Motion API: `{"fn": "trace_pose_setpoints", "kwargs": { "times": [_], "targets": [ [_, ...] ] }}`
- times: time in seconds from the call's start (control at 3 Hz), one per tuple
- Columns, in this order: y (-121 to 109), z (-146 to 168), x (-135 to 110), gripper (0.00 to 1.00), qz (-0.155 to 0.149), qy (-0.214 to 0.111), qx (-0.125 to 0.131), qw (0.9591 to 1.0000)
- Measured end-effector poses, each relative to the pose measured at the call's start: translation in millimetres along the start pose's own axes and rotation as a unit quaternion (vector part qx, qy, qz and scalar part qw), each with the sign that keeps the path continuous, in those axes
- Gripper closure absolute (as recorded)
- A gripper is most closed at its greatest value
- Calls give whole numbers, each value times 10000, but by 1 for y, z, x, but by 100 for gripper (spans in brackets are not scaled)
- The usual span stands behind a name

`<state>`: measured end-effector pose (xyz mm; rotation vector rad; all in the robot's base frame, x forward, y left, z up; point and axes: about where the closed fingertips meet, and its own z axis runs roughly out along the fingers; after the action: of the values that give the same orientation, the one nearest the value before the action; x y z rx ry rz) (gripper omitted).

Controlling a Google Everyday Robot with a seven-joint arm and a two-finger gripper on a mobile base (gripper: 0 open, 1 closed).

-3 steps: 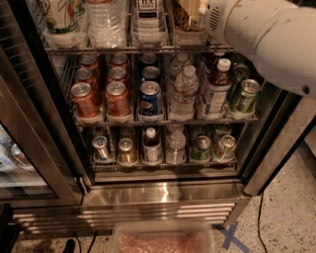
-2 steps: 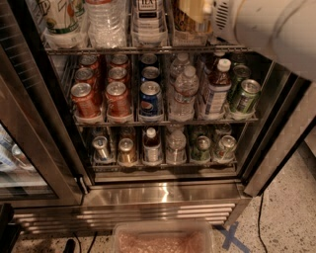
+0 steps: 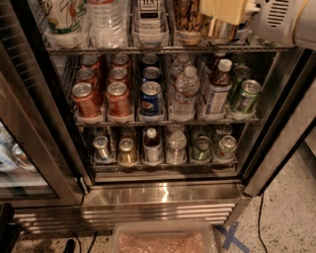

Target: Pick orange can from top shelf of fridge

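A tall stainless-steel drinks fridge (image 3: 163,195), its dark-framed glass door swung open, is seen from the front and slightly above. A blue Pepsi can (image 3: 150,99) at the front of the middle wire rack is taken as the reference point. Short red cans (image 3: 98,96) are stood just left of it.

Above it and to the left, on the top shelf (image 3: 163,49), a wire rack lined with clear plastic trays, a white printed can (image 3: 64,17) and a clear plastic bottle (image 3: 106,20) are stood. Directly above the Pepsi can a dark-labelled bottle (image 3: 150,17) is set. Above it and slightly right, the tall slim orange-gold metal can (image 3: 189,17) with dark scrawled lettering is stood upright in its tray on the top shelf.

Further right at the same height, the pale yellow gripper (image 3: 224,11) is held just beside that can, over a second coppery can (image 3: 219,30). Whether its jaws are wide or narrow cannot be told. The white arm casing (image 3: 281,20) is seen furthest right.
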<state>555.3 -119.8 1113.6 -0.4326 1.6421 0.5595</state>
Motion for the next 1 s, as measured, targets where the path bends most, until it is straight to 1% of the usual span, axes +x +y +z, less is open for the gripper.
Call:
{"fn": "trace_pose_setpoints", "kwargs": {
  "times": [0.33, 0.67, 1.0],
  "targets": [
    [0, 0, 0, 100, -3, 2, 1, 10000],
    [10, -11, 18, 100, -71, 146, 182, 9997],
    [50, -30, 69, 100, 38, 674, 71, 9977]
  ]
}}
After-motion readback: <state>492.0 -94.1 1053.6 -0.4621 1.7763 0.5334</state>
